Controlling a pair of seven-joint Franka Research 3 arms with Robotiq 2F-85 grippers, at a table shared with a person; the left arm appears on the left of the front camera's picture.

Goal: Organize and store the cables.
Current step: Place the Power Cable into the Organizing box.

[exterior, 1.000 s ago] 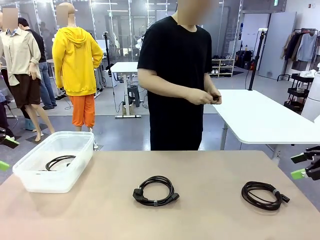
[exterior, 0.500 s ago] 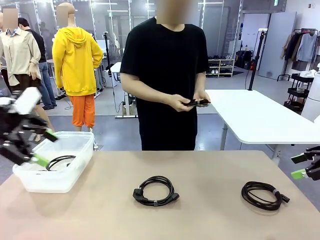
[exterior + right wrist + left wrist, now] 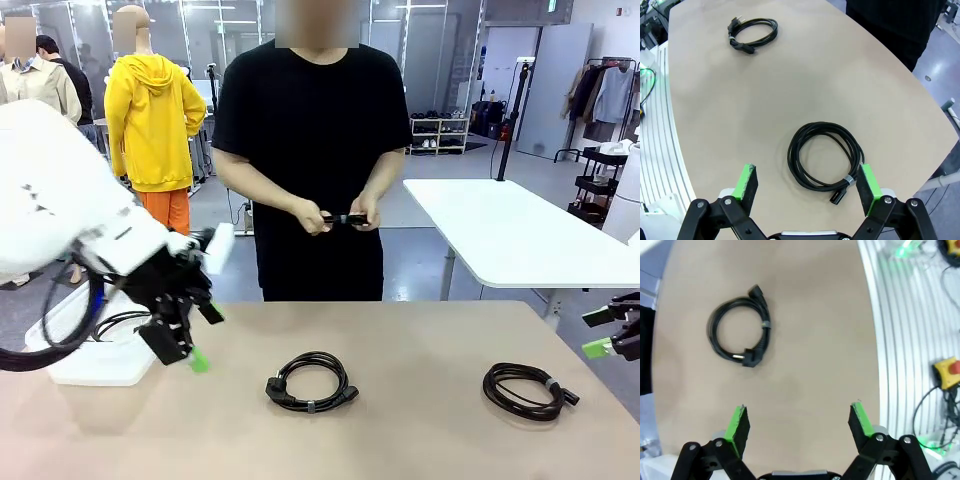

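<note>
This is a robotics lab in an open hall: a white robot arm (image 3: 60, 200) hangs over a tan surface (image 3: 420, 440), with a yellow emergency-stop box (image 3: 946, 374) and loose wiring (image 3: 932, 407) beside it. Behind stand another white table (image 3: 510, 235), glass partitions (image 3: 420, 50), a polished grey floor (image 3: 420, 270) and a clothes rack (image 3: 605, 95).

Legible text, numbers, brands: none in any view.
- Green sign (image 3: 551, 5), high at the far end of the room: too small to read.
- Faint dark marks on the left arm's white casing (image 3: 40, 205): blurred, illegible.
- Yellow box (image 3: 945, 375) with red button, off the bench's edge: lettering indiscernible.
- Cables (image 3: 310, 406): ties and plugs too small for print to be made out.
</note>
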